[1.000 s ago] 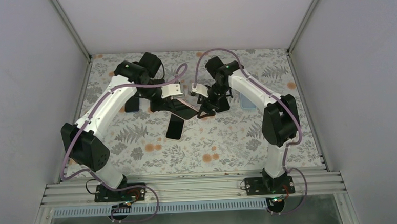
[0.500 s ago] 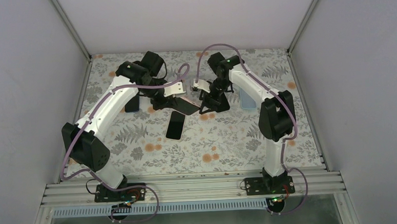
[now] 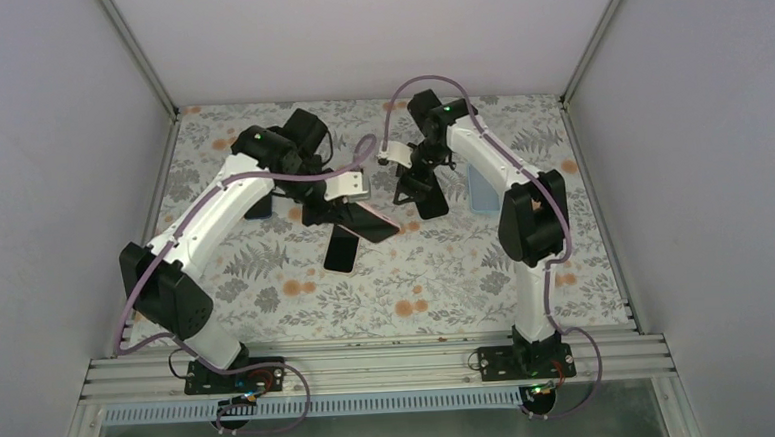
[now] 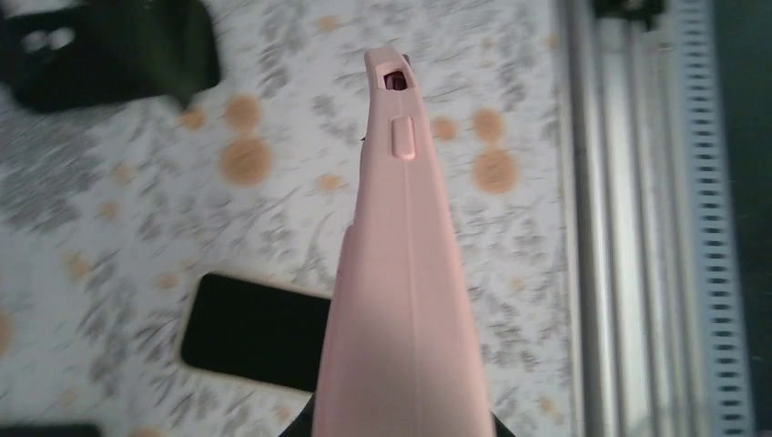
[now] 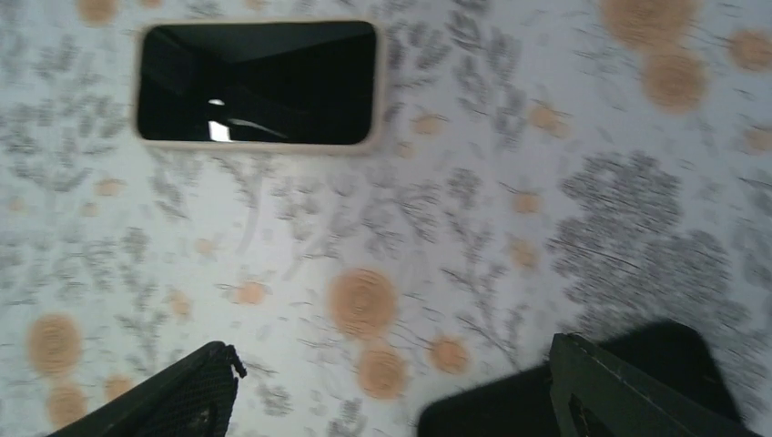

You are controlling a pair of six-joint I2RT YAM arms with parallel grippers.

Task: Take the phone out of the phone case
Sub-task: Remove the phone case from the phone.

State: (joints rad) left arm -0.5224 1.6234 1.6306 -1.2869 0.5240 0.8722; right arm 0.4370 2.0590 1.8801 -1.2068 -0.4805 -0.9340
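Right tool has backed off toward the far edge, jaws apart and empty.
Left tool alone clamps the pink phone case above mid-worktop. Whether the phone is still inside I cannot tell. Another phone lies flat below.

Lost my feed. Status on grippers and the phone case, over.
Left gripper shut on pink case, held off the table. Case emptied or not: cannot tell. Right gripper open, empty. A phone lies flat below.
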